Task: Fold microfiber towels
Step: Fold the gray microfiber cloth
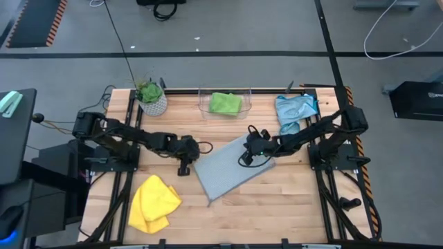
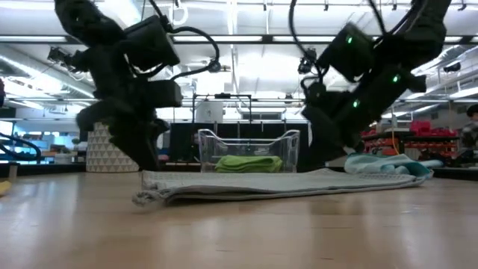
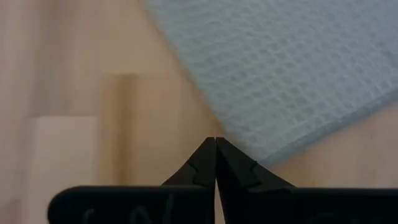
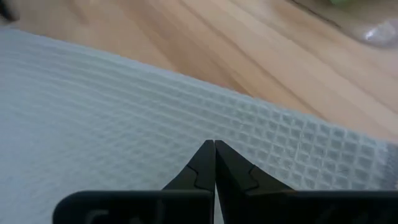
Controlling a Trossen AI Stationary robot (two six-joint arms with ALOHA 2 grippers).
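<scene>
The left hand hangs low with its fingers pressed together on nothing, their tips just off the near-left edge of the pale grey towel. The right hand is likewise closed and empty, its fingers poised over the grey towel's far edge; whether they touch the weave cannot be told. No brand or writing can be read anywhere.

The grey towel lies flat and skewed at the middle of the wooden surface. The low view shows its near-left corner slightly lifted, which the high view does not reveal.

Only the high view shows the whole yellow towel, crumpled at the near left. The green towel sits in the clear bin, the light blue towel is bunched at the far right, and a potted plant stands far left.
</scene>
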